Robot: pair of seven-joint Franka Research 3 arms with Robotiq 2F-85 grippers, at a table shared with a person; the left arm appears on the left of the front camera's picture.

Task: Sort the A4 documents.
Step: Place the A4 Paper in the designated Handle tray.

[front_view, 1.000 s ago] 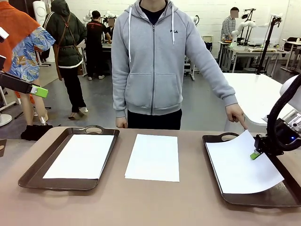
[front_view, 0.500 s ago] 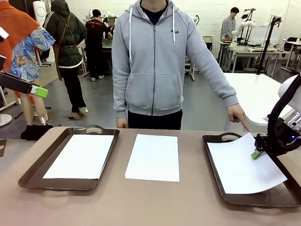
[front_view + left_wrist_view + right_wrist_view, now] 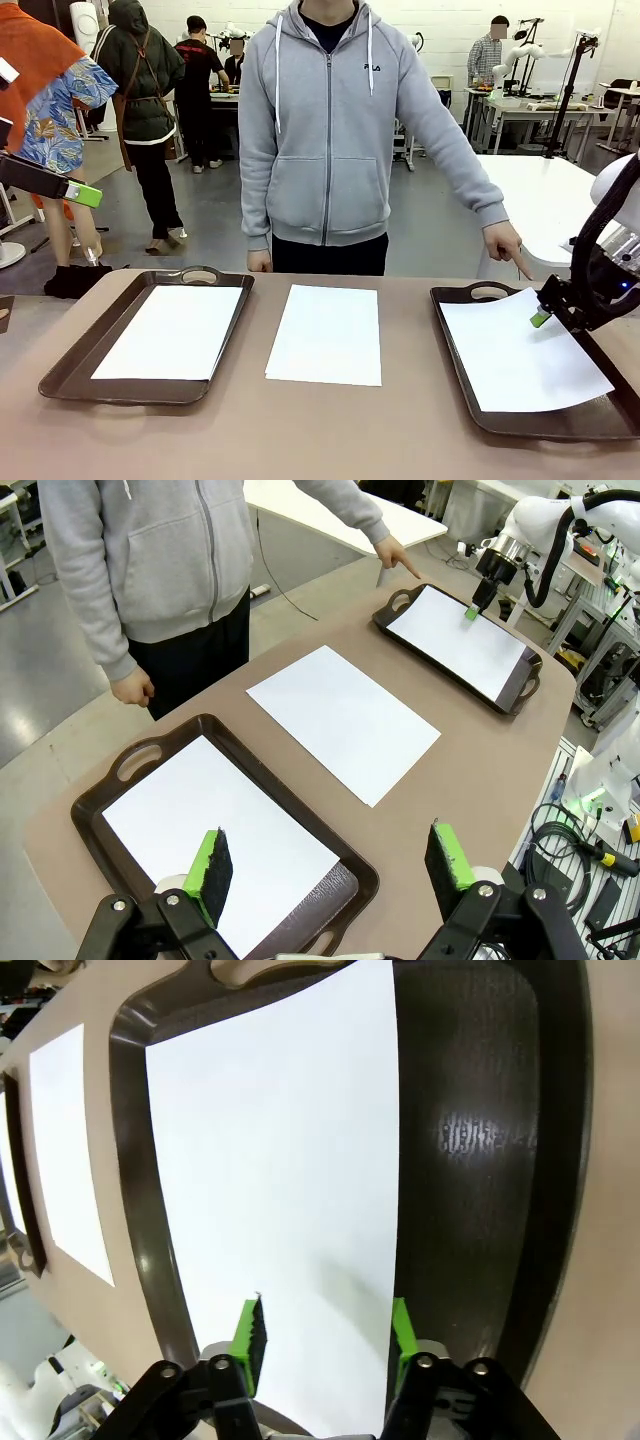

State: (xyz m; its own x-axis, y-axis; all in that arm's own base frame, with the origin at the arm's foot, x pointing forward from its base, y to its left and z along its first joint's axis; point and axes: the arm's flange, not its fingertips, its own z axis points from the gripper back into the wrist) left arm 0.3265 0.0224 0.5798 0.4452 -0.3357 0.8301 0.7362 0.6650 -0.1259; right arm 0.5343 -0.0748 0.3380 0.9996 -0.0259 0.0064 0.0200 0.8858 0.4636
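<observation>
Right hand [image 3: 541, 318] low over the right dark brown rectangular handled tray [image 3: 618, 355], jaws apart, gripping nothing. In its wrist view the green pads [image 3: 250, 1332] stand clear above the plain white thin A4 sheet in that tray [image 3: 270, 1160]. That sheet lies curved and slightly skewed, its far end reaching the handle. Left hand [image 3: 85, 195] hangs high at the left edge, well above the counter, jaws wide open and empty.

Key relation: the middle white A4 paper sheet [image 3: 325, 333] lies bare on the beige counter [image 3: 300, 430], between the two trays. Its long axis runs from the robot's side toward the person. It sits to the right hand's left, well apart, and a bit closer to the left dark brown tray [image 3: 60, 375]. That tray already holds a squared white sheet [image 3: 170, 330].

Judgement: either arm could reach it; the left looks freer. The sheet is flat on the counter with no lifted edge, so it probably needs an edge pinch or a slide.

Room: open counter around the middle sheet. The person's pointing hand [image 3: 505, 243] is near the right tray's far corner, so it is tight there.
</observation>
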